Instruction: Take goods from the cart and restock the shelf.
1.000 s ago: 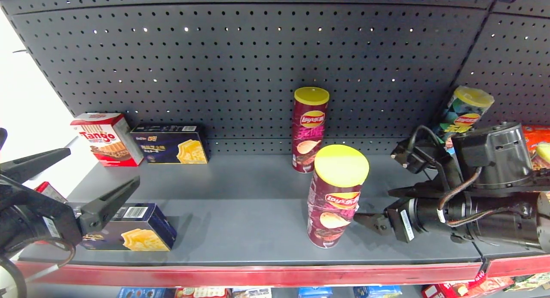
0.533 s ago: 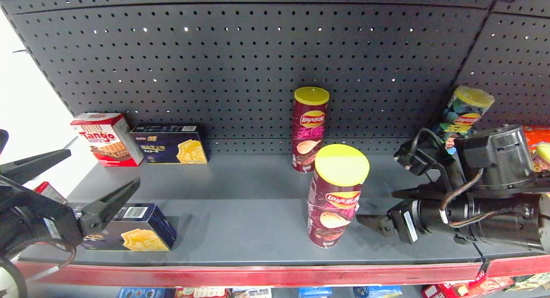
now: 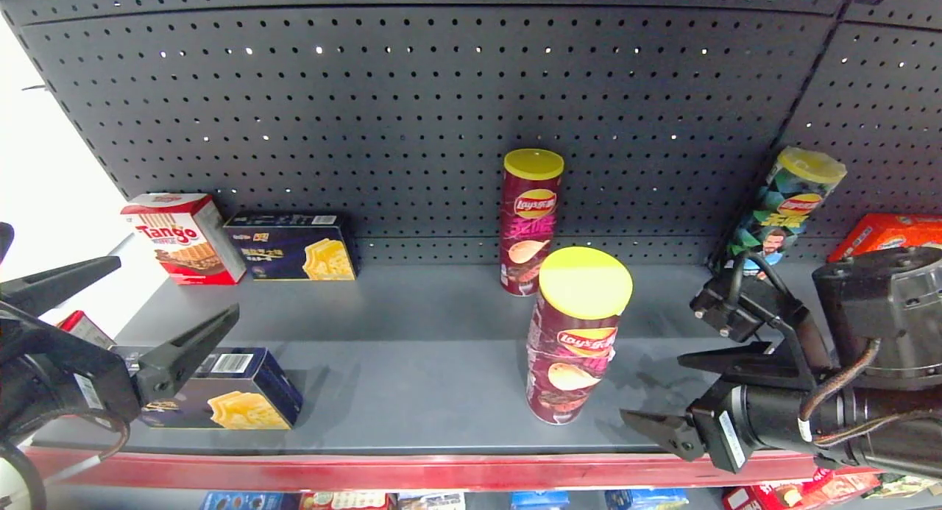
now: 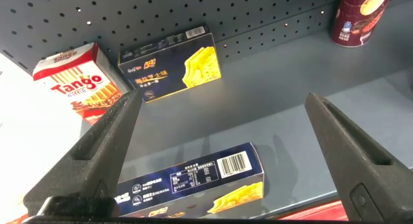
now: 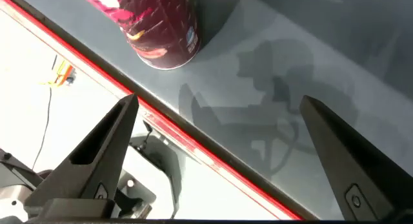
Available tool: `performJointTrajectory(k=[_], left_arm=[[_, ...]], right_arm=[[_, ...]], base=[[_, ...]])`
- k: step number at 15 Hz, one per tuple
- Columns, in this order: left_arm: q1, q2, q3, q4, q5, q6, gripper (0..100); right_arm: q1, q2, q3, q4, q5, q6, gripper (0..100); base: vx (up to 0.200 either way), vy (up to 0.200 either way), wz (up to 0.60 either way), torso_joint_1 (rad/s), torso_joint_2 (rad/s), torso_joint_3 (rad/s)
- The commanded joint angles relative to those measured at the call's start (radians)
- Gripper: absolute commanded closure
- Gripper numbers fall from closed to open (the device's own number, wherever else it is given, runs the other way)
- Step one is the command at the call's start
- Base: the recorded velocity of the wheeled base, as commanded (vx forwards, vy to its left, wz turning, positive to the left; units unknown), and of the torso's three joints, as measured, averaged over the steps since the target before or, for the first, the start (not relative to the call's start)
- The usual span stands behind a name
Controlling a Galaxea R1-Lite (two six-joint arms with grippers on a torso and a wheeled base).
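Hovering beside the front chip can [image 3: 578, 333], the right gripper [image 3: 653, 387] gapes.

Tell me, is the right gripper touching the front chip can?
Apart. The head view shows bare grey shelf between the open right gripper and the front chip can.

A shop aisle: a grey metal shelf [image 3: 412, 377] with a perforated back panel [image 3: 412, 112] and a red strip [image 3: 412, 472] along its front edge carries packaged snacks (chip cans [image 3: 531, 219], wafer boxes [image 3: 180, 238]); more packets [image 3: 434, 501] sit below.
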Motion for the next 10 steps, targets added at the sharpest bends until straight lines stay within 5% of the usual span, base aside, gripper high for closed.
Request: performJointTrajectory(k=[1,10], left_arm=[[-0.001,0.001,0.001,0.0,0.0,0.0,0],[0.002,-0.002,0.001,0.0,0.0,-0.004,0]], right_arm=[[0.004,0.019,-0.029,-0.002,-0.001,-0.002,0],[-0.036,0.105,-0.116,-0.002,-0.007,-0.002,0]], base=[[0.0,0.0,0.0,0.0,0.0,0.0],[0.0,0.0,0.0,0.0,0.0,0.0]])
